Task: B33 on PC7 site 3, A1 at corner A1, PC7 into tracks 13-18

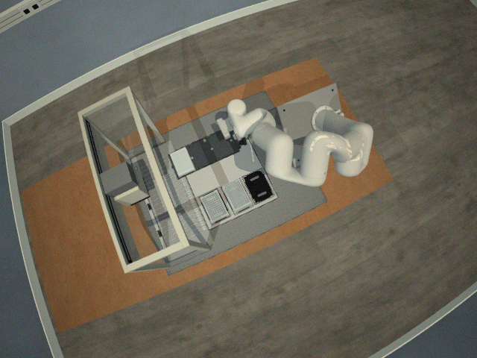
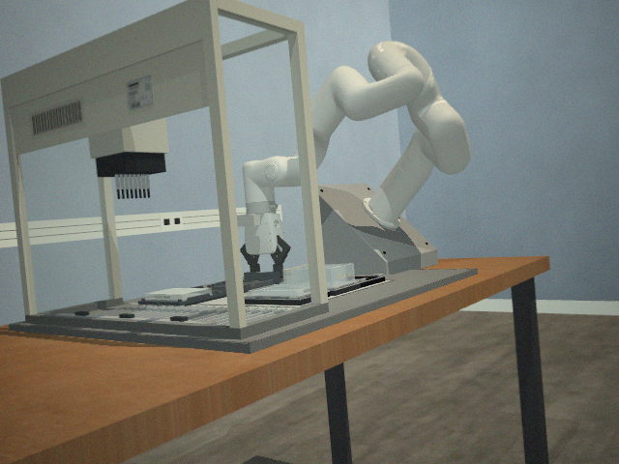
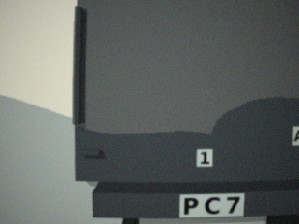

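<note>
PC7, the dark carrier, lies on the apron with its far end at the front of the rails. B33, a pale plate, lies apparently flat on site 3 at that far end; its A1 corner cannot be read. Sites 1 and 2 look empty. My gripper is open, pointing down low at the handle end; contact with the handle cannot be judged. B83 stands in S2 and B38 in S3.
Nest S1 is empty. The instrument's frame stands over the rails, with a pipetting head hanging inside it. The nest row lies beside the apron, across from the carrier. No lit lamp can be made out.
</note>
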Controlling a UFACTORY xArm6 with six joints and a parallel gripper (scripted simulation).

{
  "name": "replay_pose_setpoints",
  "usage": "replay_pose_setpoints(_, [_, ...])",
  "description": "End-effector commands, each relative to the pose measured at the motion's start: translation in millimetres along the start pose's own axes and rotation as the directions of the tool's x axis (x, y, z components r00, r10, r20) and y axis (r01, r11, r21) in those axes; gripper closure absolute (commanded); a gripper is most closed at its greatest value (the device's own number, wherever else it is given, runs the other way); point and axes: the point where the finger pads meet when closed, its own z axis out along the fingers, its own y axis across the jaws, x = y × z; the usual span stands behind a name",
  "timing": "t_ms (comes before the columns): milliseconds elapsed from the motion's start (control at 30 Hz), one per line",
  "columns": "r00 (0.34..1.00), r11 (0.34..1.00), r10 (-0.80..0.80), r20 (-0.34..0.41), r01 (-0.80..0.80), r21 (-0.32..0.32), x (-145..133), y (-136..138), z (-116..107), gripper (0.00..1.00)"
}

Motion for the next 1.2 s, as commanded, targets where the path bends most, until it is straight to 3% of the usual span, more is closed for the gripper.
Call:
replay_pose_setpoints(0, [1.000,1.000,-0.001,-0.003,0.001,-0.002,3,0,-1,0.18])
replay_pose_setpoints(1167, [1.000,1.000,-0.001,-0.003,0.001,-0.002,34,0,-1,0.18])
